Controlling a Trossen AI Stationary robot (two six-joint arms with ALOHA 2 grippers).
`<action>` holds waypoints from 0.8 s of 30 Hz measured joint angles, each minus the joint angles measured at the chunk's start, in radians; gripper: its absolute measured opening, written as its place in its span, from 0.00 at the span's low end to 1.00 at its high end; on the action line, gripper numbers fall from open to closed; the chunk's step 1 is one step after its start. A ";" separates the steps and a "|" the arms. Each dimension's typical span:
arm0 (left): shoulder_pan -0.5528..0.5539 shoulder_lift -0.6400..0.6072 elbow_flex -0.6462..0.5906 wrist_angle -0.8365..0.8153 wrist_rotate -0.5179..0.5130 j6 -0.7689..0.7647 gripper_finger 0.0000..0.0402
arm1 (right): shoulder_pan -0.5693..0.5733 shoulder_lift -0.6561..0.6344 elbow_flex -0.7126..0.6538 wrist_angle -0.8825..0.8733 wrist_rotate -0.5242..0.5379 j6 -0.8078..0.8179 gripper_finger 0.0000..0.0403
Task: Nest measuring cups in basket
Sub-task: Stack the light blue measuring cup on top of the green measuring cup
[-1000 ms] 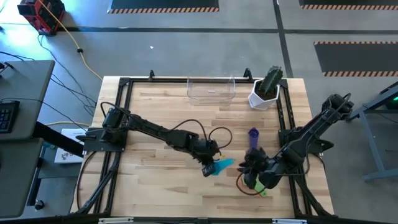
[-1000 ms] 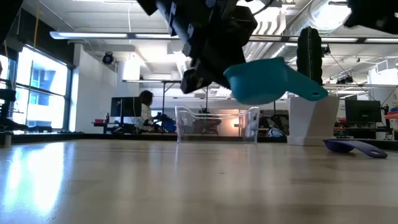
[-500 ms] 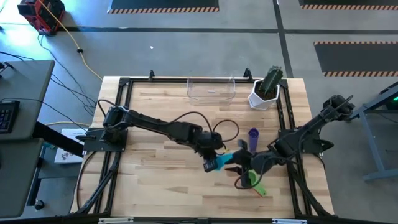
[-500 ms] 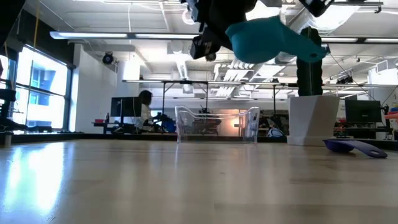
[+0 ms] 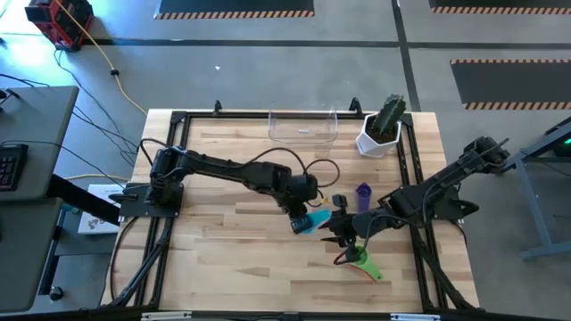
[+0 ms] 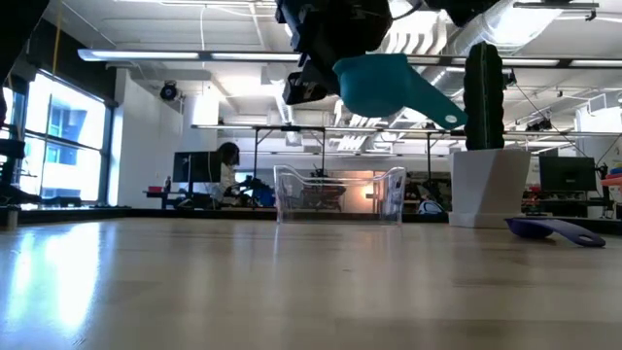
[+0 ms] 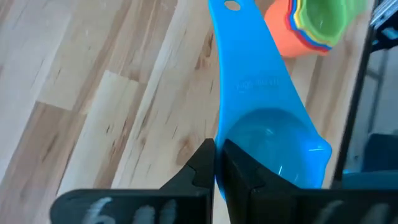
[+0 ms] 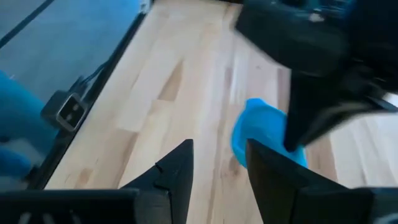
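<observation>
My left gripper [image 5: 302, 221] is shut on the teal measuring cup [image 5: 318, 218], which is high above the table in the low view [image 6: 384, 83]. My right gripper [image 5: 342, 230] is open just right of that cup, fingers pointing at it [image 8: 258, 134], touching nothing. A nested stack of cups [image 7: 311, 25], orange outermost and green innermost, stands on the table by the right gripper, its green handle [image 5: 368, 266] sticking out. The purple cup [image 5: 363, 192] lies alone on the wood [image 6: 554, 228]. The clear basket [image 5: 303, 127] stands at the far edge. My left gripper pinches the teal cup by the bowl's rim [image 7: 219, 134], at the side of the bowl, one finger inside and one outside. The handle [image 7: 249, 68] points away from the fingers. The cup is lifted clear and tilted, its handle end [image 6: 442, 115] sloping down.
A white pot with a green cactus [image 5: 382, 129] stands right of the basket at the far right corner. Black rails run along the table's left and right sides. Bare wood lies left of the two grippers and between them and the basket.
My left gripper has carried the teal cup up off its lower height and a little toward the far edge; the handle now slopes down. My right gripper has moved from over the cup stack toward the table's left, up to the teal cup, leaving the stack uncovered.
</observation>
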 joint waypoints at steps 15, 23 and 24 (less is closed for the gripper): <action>0.068 0.000 0.000 0.028 0.159 -0.096 0.02 | -0.152 0.031 0.001 0.007 -0.235 -0.175 0.35; 0.072 0.000 0.013 0.028 0.182 -0.094 0.02 | -0.157 0.080 0.001 0.044 -0.232 -0.233 0.35; 0.072 0.000 0.013 0.028 0.182 -0.094 0.02 | -0.157 0.088 0.001 0.043 -0.232 -0.234 0.35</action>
